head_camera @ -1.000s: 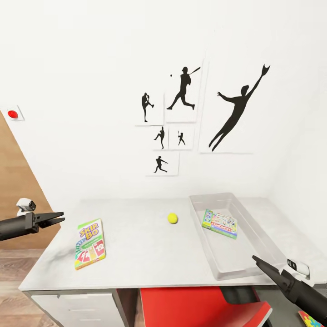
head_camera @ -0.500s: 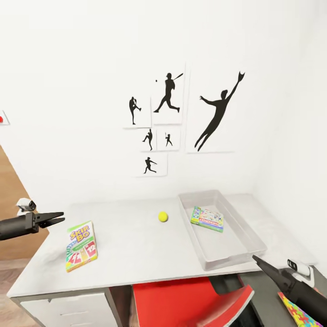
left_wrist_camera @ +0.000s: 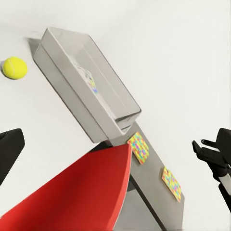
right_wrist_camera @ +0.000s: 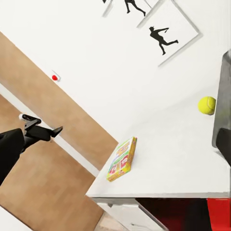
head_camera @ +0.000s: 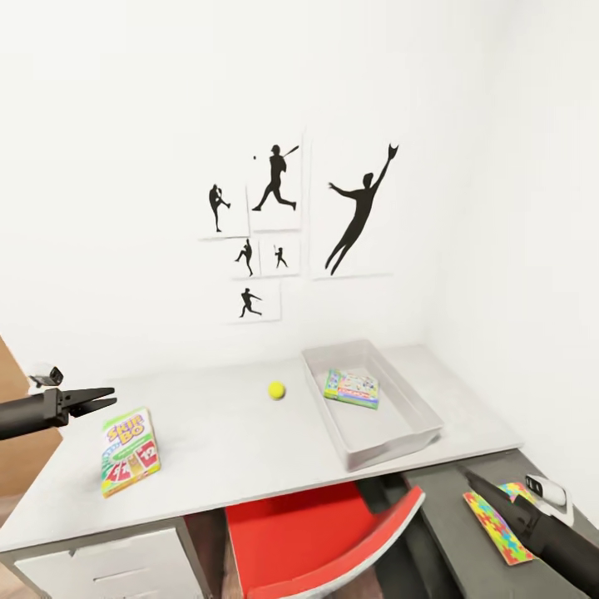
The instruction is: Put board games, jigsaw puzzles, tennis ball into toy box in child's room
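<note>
The green, white and red board game (head_camera: pixel 130 449) on the table (head_camera: pixel 241 449) reads "SKIP-BO".

Black baseball-player silhouette posters (head_camera: pixel 283 225) hang clustered on the white wall (head_camera: pixel 125 166). A red chair (head_camera: pixel 320 541) stands tucked under the front edge. White drawers (head_camera: pixel 100 566) sit lower left. The wall beside a wooden door (right_wrist_camera: pixel 53 159) carries a red button (right_wrist_camera: pixel 55 77).

Between the left gripper (head_camera: pixel 104 398) and the right gripper (head_camera: pixel 472 481): the table (head_camera: pixel 225 449). Nearest the left gripper, the SKIP-BO box (head_camera: pixel 128 450); farther off, the tennis ball (head_camera: pixel 276 390); beyond that, the toy box (head_camera: pixel 420 408), a game box (head_camera: pixel 351 388) inside. Just beside the right gripper, a puzzle (head_camera: pixel 497 525) on the lower cabinet (head_camera: pixel 466 541).
</note>
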Controlling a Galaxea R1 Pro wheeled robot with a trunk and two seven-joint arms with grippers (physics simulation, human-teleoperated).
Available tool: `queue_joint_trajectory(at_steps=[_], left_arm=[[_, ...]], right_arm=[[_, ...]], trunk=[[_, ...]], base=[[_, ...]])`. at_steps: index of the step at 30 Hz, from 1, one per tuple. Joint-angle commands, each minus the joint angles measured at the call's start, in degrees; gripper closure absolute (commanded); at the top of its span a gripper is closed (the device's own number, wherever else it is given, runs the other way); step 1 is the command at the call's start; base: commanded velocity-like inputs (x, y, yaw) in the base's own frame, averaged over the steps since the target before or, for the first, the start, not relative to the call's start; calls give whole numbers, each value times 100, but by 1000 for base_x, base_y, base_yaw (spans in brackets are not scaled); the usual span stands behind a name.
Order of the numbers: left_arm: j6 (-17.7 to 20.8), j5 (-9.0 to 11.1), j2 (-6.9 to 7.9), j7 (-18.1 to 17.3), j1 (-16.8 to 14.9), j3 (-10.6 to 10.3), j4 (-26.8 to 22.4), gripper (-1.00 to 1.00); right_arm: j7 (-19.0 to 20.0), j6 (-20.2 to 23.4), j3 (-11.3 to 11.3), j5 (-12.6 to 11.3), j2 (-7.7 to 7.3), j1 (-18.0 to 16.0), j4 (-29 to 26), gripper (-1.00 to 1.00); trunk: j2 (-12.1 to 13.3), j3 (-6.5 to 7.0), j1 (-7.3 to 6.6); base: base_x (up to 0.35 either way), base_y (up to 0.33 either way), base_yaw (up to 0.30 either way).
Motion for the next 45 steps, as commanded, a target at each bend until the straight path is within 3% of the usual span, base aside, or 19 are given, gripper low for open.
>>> queue_joint_trajectory(at_steps=[1,14,45], left_arm=[[61,-3,3,-24,-2,1,-1,-100],[61,3,1,-24,-2,7,0,-100],[45,7,13,-24,6,14,17,-100]], right_arm=[[15,60,-2,3,0,-6,-2,-100],[-24,76,4,26,0,-9,-16,-100],[-33,85,-7,22,0,-15,13,-100]], trunk=[[-13,-7,1],[-13,16,1],[-13,18,1]], base=[[-301,0,-166],[-319,36,-103],[-222,199,-272]])
